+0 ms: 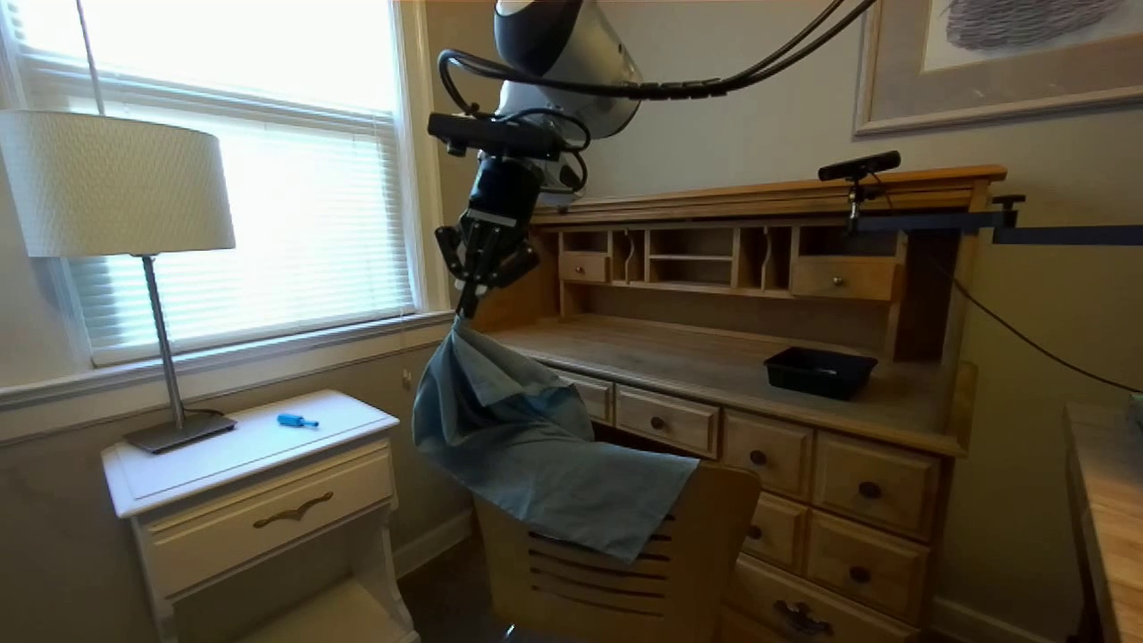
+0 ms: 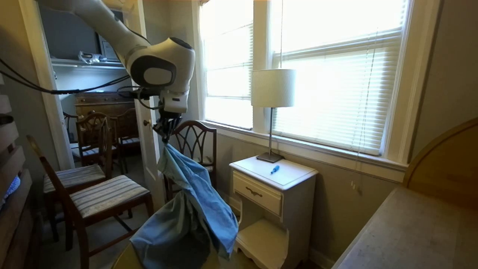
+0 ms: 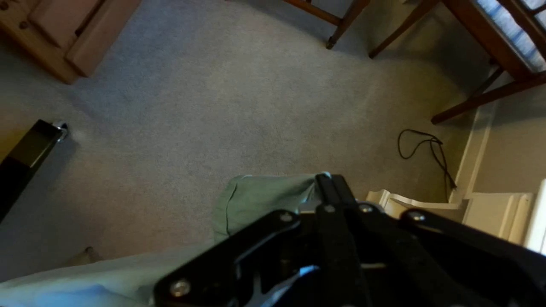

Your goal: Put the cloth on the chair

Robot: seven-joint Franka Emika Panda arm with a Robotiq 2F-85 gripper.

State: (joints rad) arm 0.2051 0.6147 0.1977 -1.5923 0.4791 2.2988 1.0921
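Your gripper (image 1: 465, 305), jaws together, pinches a peak of the light blue cloth (image 1: 554, 469) — below it, the lower part drapes over the slatted wooden chair (image 1: 705, 549).

The chair (image 1: 688, 572) is cut off below — partly hidden by cloth (image 1: 571, 478).

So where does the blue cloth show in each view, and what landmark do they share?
In an exterior view: cloth near centre, right of the nightstand.
In an exterior view: cloth lower half, left of the nightstand.
Wrist view: cloth lower left to centre, left of the nightstand.
Shared landmark: the nightstand.
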